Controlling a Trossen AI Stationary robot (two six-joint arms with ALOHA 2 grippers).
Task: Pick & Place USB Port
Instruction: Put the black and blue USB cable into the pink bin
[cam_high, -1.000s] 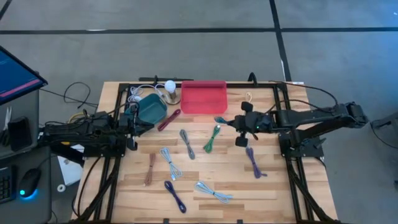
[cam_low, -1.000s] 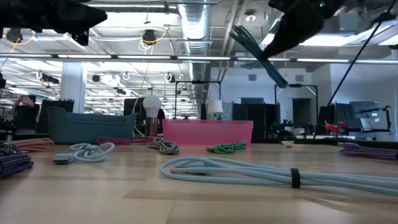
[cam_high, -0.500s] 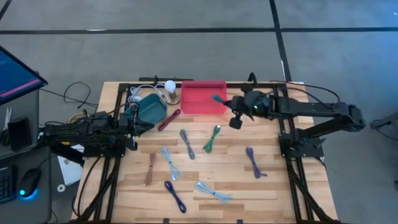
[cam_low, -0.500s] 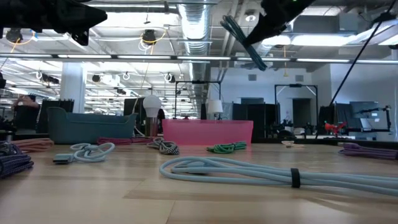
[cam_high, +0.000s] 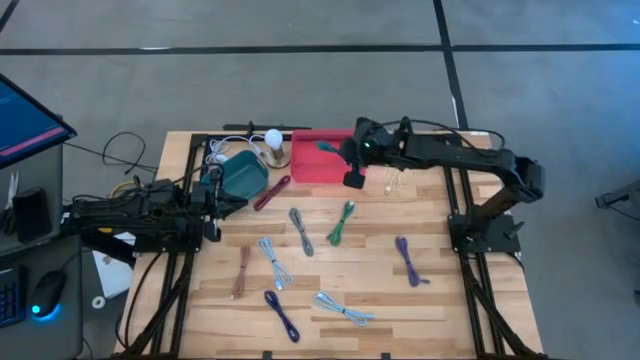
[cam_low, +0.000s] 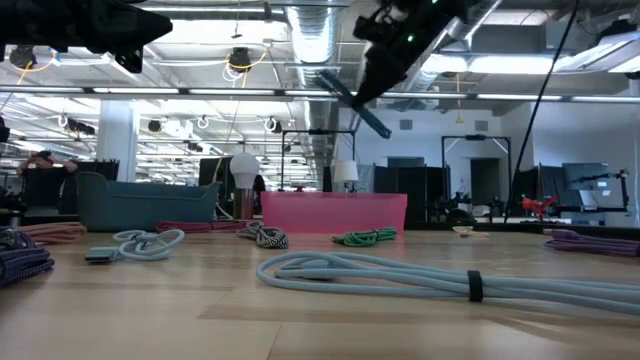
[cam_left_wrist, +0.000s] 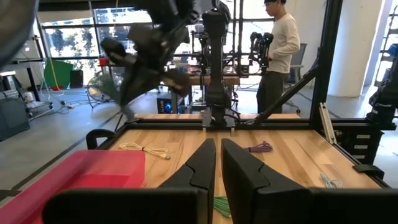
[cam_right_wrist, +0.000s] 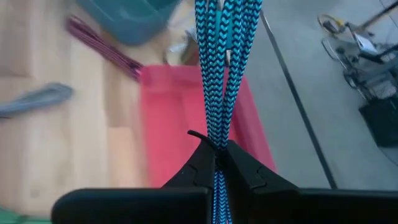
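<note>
My right gripper (cam_high: 340, 152) hangs above the red tray (cam_high: 312, 166) at the table's far side, shut on a teal braided cable bundle (cam_right_wrist: 225, 56), which also shows in the low view as a slanted cable (cam_low: 355, 102) high over the table. The tray stands flat on the wood. My left gripper (cam_left_wrist: 217, 163) waits at the table's left edge, near the teal bin (cam_high: 243, 175). Its fingers are shut with nothing between them. My right gripper pinches several strands of the cable bundle (cam_right_wrist: 216, 138) between its two fingers. The bundle runs along the fingers, out past their tips and back under them. The fingers slant down from the table's right side. The cable is lifted clear, above the tray.
Several coiled cables lie on the wood: green (cam_high: 341, 222), grey striped (cam_high: 300, 230), light blue (cam_high: 274, 262), brown (cam_high: 243, 272), dark blue (cam_high: 282, 313), purple (cam_high: 408, 260), maroon (cam_high: 272, 191), cream (cam_high: 392, 183). A white bulb (cam_high: 272, 138) stands beside the bin. A person (cam_left_wrist: 278, 50) stands beyond the table.
My right gripper has swung from the table's middle right toward the far edge and the left, rising a little, and now hangs over the red tray. It has stayed shut on the teal cable, which has travelled with it clear of the table.
</note>
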